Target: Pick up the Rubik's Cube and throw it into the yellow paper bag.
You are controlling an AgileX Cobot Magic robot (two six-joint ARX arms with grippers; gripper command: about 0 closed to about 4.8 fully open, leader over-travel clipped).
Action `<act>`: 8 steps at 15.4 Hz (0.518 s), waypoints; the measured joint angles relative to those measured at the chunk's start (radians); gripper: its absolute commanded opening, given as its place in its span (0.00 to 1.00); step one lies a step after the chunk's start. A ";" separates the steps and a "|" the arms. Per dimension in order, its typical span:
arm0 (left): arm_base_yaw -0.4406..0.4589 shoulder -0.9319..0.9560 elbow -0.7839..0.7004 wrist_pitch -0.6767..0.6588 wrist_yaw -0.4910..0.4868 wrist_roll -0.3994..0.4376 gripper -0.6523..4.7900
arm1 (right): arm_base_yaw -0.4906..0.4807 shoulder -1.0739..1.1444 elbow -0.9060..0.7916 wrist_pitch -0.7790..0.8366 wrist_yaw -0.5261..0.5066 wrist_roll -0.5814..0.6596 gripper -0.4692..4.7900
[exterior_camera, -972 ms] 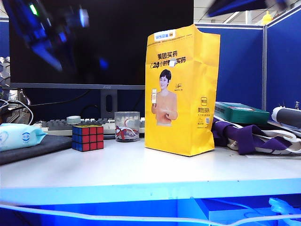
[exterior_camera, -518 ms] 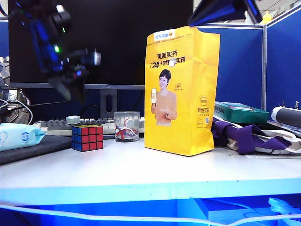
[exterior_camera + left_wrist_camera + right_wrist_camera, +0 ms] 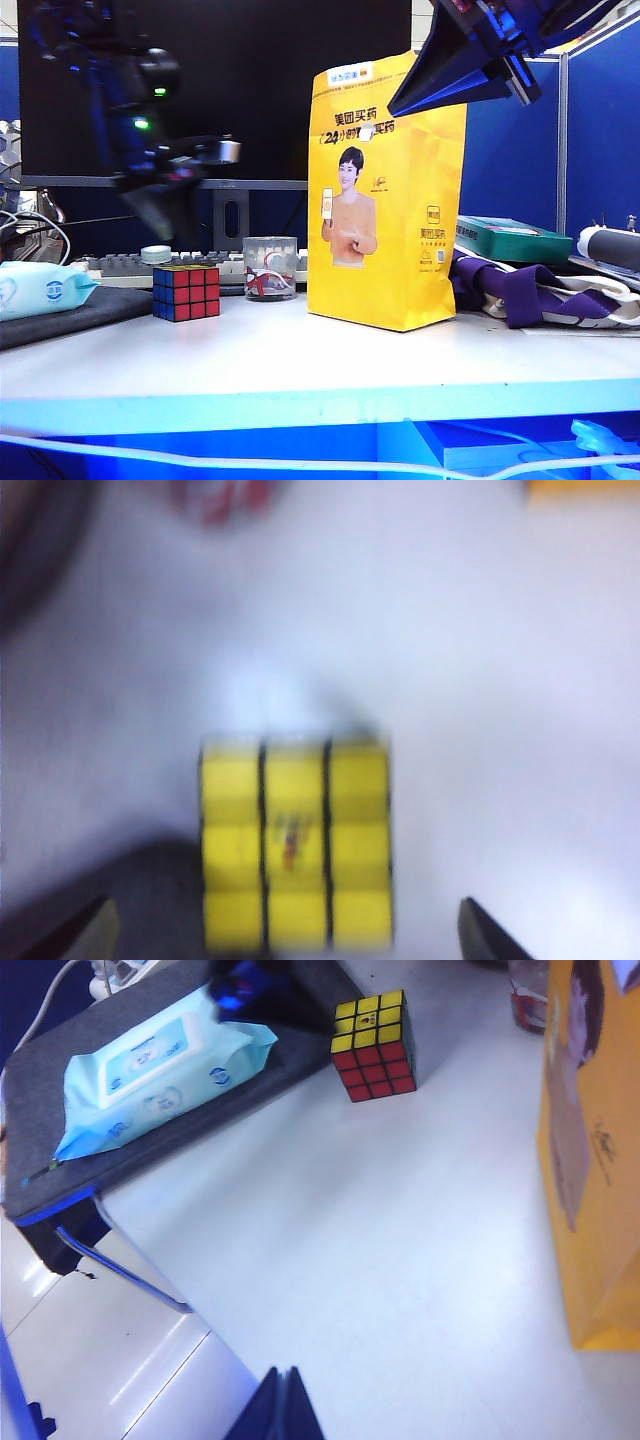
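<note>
Left wrist view: cube (image 3: 295,842) sits right below our left hand (image 3: 285,935), w/ its yellow top face up, between the two finger tips, not touched yet.
Left hand state: fingers (image 3: 75,930) spread wide, one tip each side of the cube, nothing held.
Left hand place: exterior view shows it (image 3: 165,205) hanging above the cube (image 3: 186,292), apart from it, blurred.
Cube place: on the white surface (image 3: 300,360), just beside a dark pad w/ a wipes pack (image 3: 40,288), near a glass cup (image 3: 270,268), left of the yellow bag (image 3: 385,190).
Cube axis: no long axis; we judge its sides roughly square to the finger gap, so a straight drop should fit.
Right hand state: pressed together, empty (image 3: 283,1405).
Right hand place: high up by the bag's top edge (image 3: 465,70), well apart from the cube (image 3: 373,1045).
Nearer arm: left, by far; we'd grasp w/ it.
Bag: upright, mouth at top; cube must go up & over to the right.
</note>
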 measured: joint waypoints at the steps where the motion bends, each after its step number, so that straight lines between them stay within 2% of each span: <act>1: -0.018 0.018 0.017 0.016 -0.008 -0.014 1.00 | 0.000 0.000 0.000 0.001 -0.012 -0.004 0.09; 4: -0.031 0.125 0.083 0.036 -0.054 -0.080 1.00 | 0.000 0.000 0.000 0.001 -0.017 -0.011 0.09; 8: -0.030 0.174 0.101 -0.008 -0.097 -0.119 1.00 | 0.000 0.000 0.000 0.000 -0.017 -0.021 0.09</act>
